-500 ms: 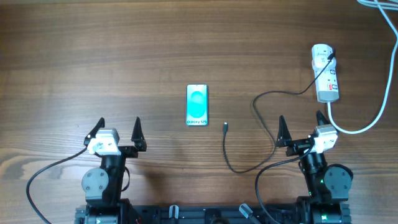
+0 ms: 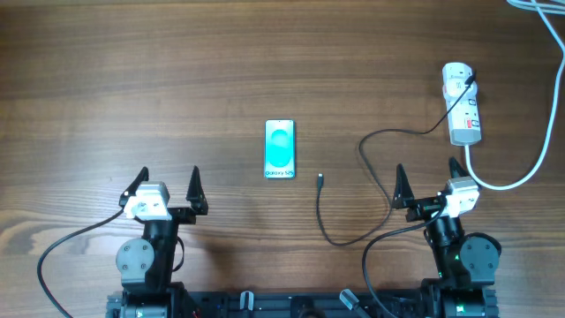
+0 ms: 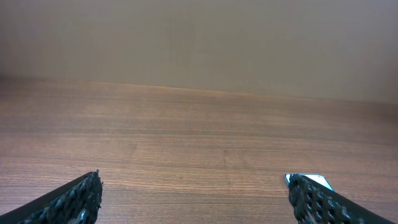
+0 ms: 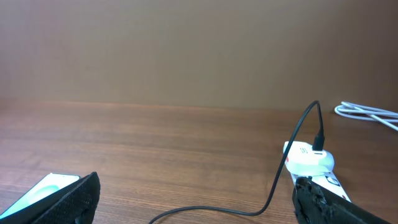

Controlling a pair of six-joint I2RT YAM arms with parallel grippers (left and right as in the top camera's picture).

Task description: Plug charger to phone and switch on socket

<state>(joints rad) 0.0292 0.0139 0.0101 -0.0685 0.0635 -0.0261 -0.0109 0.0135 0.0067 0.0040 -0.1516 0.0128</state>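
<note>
1. The left arm (image 2: 144, 252) sits folded at 7 o'clock in the overhead view. Its left gripper (image 2: 168, 175) points toward 12 o'clock, jaws spread wide and holding nothing.
2. The right arm (image 2: 461, 252) sits folded at 5 o'clock. The right gripper (image 2: 426, 170) also points toward 12 o'clock, jaws wide apart and empty.
3. In each wrist view, dark textured fingertips (image 3: 74, 198) show at 7 and 5 o'clock, far apart.
</note>
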